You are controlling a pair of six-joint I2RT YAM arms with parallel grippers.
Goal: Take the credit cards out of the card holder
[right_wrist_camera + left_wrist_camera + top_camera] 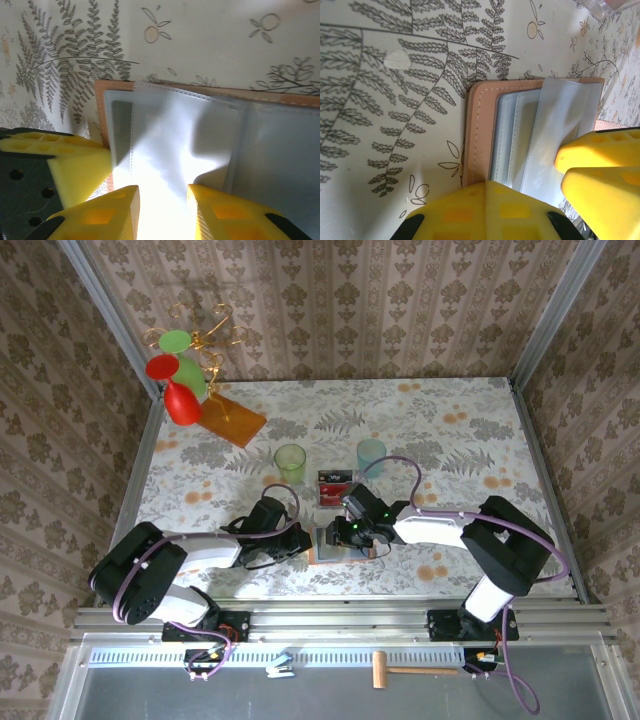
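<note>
Left fingers (485,210) closed, pinning card holder (480,135) flat; right fingers (100,215) part-open astride clear sleeve (175,140): best close gently, lift slowly, avoid dragging holder.

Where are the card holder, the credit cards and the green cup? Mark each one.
card holder (476,140), left wrist view, on its tan leather border.
credit cards (335,487), top external view, on their middle.
green cup (290,462), top external view, on its inside.

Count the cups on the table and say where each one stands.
2. The green cup stands left of the loose cards, the blue cup right of them, both beyond the card holder.
</note>
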